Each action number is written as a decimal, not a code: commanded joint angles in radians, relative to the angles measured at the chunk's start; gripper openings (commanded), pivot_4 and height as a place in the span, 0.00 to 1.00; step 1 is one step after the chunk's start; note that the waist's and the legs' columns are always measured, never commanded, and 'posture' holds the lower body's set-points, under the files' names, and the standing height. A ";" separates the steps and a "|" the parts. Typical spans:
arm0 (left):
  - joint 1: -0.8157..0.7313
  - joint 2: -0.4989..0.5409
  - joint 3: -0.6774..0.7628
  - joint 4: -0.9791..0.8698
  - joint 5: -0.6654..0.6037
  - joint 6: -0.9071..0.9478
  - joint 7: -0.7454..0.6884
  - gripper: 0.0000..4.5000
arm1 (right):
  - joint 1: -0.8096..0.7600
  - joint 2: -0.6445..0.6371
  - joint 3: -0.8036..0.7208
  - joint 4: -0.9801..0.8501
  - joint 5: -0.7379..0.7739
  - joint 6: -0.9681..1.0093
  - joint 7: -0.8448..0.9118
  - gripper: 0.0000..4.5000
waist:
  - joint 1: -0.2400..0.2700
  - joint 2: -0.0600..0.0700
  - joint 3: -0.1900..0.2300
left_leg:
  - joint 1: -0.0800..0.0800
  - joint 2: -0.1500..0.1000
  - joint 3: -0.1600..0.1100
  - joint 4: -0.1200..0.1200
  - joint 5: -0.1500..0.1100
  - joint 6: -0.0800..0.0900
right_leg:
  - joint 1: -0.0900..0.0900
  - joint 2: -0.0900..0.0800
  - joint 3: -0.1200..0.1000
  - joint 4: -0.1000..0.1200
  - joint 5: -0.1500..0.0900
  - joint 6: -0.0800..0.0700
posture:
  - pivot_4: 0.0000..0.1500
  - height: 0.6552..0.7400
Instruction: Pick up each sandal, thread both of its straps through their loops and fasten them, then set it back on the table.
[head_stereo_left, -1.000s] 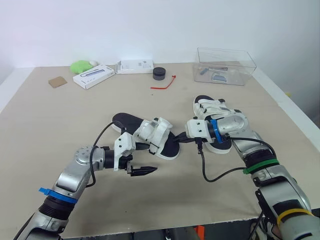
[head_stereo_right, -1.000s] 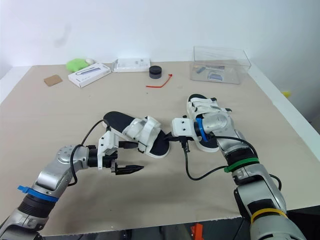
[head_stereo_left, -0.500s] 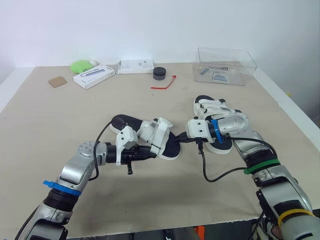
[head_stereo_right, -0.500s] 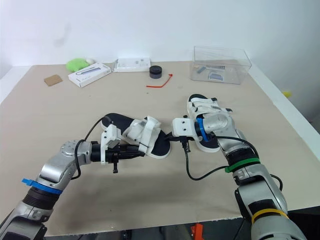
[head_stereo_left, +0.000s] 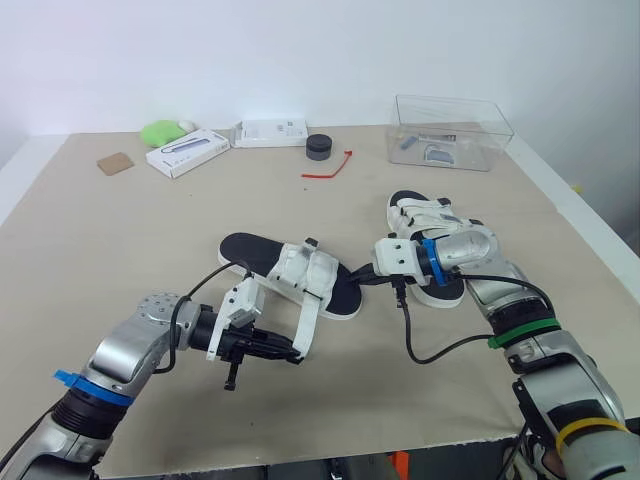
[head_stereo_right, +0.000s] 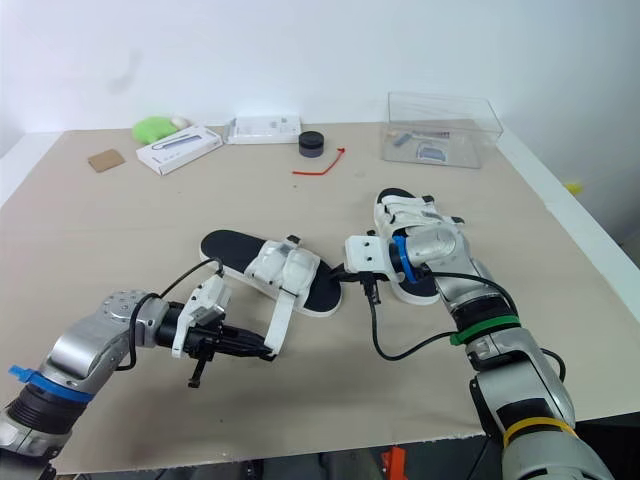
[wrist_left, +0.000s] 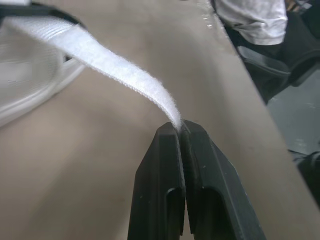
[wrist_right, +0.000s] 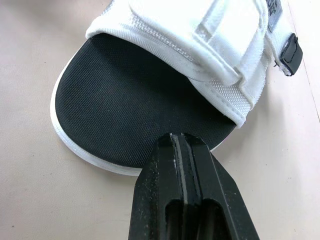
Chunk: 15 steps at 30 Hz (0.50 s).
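Pulling toward myself, my left claw has come away from the straps where it was half a second ago, and it is now low over the table, on the near side. Its two fingers are pressed together on the end of one white strap. In the left wrist view the strap end goes exactly between the fingertips, so the grip looks secure to me.

A second ago this claw held nothing. The strap is now drawn out long and nearly straight from the first sandal down to my fingers. This sandal lies flat on the table in the middle, with its black sole upward, and its white upper sits lower than before.

I judge from this that the strap is through its loop and in my hand, but it is not yet folded back, so the fastening is still to do.

My right claw is closed, and its tips are at the toe rim of the same sandal. Whether it pinches the rim or only presses on it, I cannot tell.

Further right, the second sandal rests on the table beside my right forearm
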 joint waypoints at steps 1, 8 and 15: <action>0.025 0.017 -0.016 -0.090 -0.040 0.037 -0.013 0.01 | 0.004 -0.012 0.012 0.022 -0.029 0.004 0.003 0.00 | 0.000 0.000 0.000 | 0.000 0.000 0.000 0.000 0.000 0.000 | 0.000 0.000 0.000 0.000 0.000 0.000 | 1.00 1.00; 0.031 0.029 -0.012 -0.160 -0.092 0.118 0.011 0.01 | 0.004 -0.013 0.013 0.029 -0.031 -0.001 0.003 0.00 | 0.000 0.000 0.000 | 0.000 0.000 -0.001 -0.001 -0.001 0.001 | 0.000 0.000 -0.001 0.000 -0.002 -0.001 | 1.00 1.00; 0.019 0.059 -0.061 -0.140 -0.021 0.080 0.006 0.07 | -0.007 -0.008 0.015 0.045 -0.034 -0.008 0.003 0.00 | 0.000 0.000 0.000 | 0.000 0.000 -0.001 -0.001 -0.001 0.001 | 0.000 0.000 -0.001 0.000 -0.002 -0.001 | 1.00 1.00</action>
